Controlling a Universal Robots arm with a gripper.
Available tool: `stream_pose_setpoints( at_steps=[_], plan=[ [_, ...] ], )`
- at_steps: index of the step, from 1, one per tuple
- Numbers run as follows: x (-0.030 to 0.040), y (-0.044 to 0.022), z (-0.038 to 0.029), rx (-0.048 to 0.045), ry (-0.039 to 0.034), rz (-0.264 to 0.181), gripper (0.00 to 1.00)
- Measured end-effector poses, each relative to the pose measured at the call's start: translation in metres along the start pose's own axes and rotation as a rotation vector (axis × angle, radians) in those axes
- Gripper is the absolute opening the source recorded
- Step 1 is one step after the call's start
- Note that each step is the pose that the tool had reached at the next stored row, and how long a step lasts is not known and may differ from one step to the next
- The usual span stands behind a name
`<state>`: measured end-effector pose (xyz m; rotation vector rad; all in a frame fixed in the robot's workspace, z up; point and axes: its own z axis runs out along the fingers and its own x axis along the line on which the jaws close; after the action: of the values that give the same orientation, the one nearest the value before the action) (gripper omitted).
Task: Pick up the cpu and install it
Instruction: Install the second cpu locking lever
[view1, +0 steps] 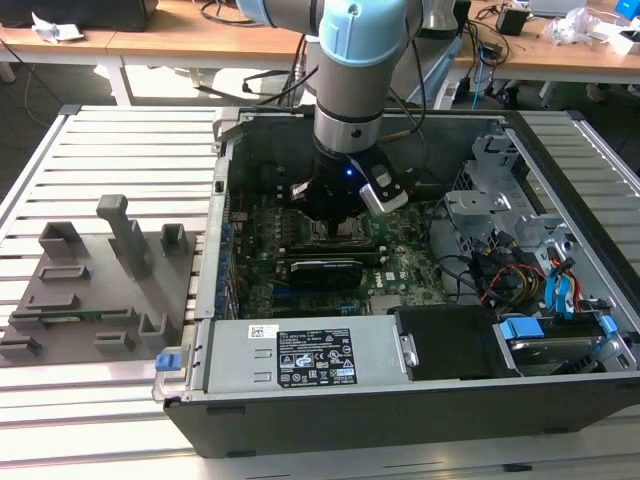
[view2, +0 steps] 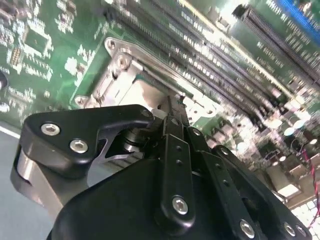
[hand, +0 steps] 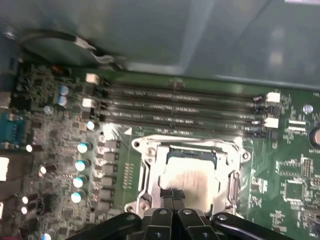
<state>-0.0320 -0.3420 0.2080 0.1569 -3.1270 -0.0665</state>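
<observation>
The cpu (hand: 191, 176) is lying level in the socket frame (hand: 145, 175); the hand (hand: 172, 197) is above it, closed on nothing.

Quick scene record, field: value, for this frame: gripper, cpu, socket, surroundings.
gripper: low inside the open computer case, right above the socket; fingers closed on nothing
cpu: silvery top, lying flat within the socket frame in the first wrist view; gripper tips at its near edge
socket frame: metal, on the green motherboard
memory slots: one holds a memory module, the others empty, parallel rows beside the socket
grey tray: on the slatted table, at the exterior view's left of the case
</observation>
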Motion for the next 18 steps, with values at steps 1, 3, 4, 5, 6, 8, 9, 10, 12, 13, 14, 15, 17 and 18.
stream_pose_setpoints(
  at_steps=[1,3,4,5,6,8,9,10,12,13,14,15,17,18],
  plan=[
    [-0.0020,0.0012,0.0000,0.0137,0.0020,0.000,0.11],
    [-0.0091,0.0087,0.0002,0.0446,0.0067,0.001,0.11],
    [-0.0111,0.0131,-0.0004,0.0557,0.0077,0.001,0.11],
    [-0.0117,0.0147,-0.0010,0.0586,0.0080,0.001,0.11],
    [-0.0120,0.0160,-0.0020,0.0611,0.0083,0.001,0.11],
    [-0.0127,0.0196,-0.0082,0.0644,0.0086,0.001,0.11],
    [-0.0128,0.0198,-0.0098,0.0643,0.0086,0.001,0.11],
    [-0.0128,0.0199,-0.0111,0.0643,0.0086,0.001,0.11],
    [-0.0128,0.0200,-0.0135,0.0643,0.0085,0.001,0.11],
    [-0.0128,0.0201,-0.0152,0.0643,0.0085,0.001,0.11],
    [-0.0128,0.0201,-0.0164,0.0643,0.0086,0.001,0.11],
    [-0.0127,0.0202,-0.0179,0.0643,0.0086,0.001,0.11],
    [-0.0127,0.0205,-0.0246,0.0644,0.0086,0.001,0.11],
    [-0.0127,0.0206,-0.0274,0.0643,0.0086,0.001,0.11]
  ],
)
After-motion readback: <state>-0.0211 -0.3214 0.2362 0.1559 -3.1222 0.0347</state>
